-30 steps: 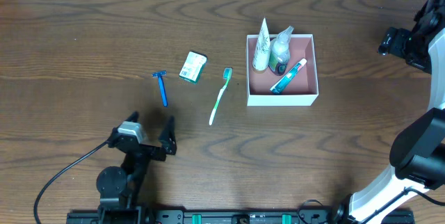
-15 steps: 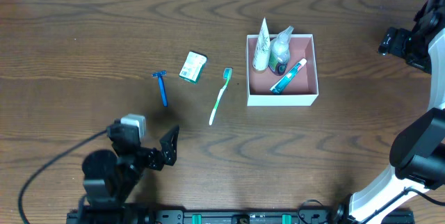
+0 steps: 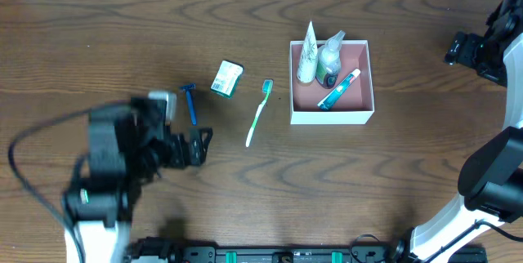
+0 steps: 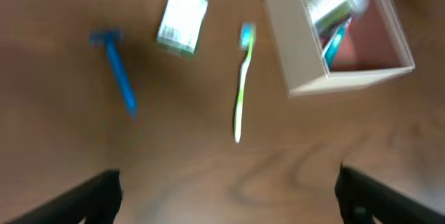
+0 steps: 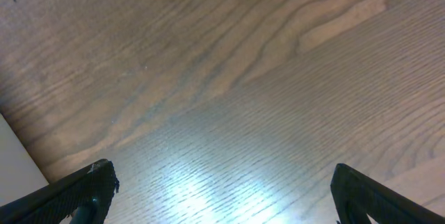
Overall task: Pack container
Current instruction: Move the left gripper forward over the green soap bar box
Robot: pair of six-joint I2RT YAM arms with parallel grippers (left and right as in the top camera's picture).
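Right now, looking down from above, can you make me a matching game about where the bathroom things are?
Things:
1. razor
2. toothbrush
3. green packet
4. teal tube

Places:
A. lying inside the container
B. outside the container, the closest loose thing to it
C. farthest from the container
D. between the razor and the toothbrush

Pairs: 1-C, 2-B, 3-D, 4-A

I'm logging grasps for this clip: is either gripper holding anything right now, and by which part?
Nothing is held. The left gripper and the right gripper both stand open and empty; razor and toothbrush lie free on the table.
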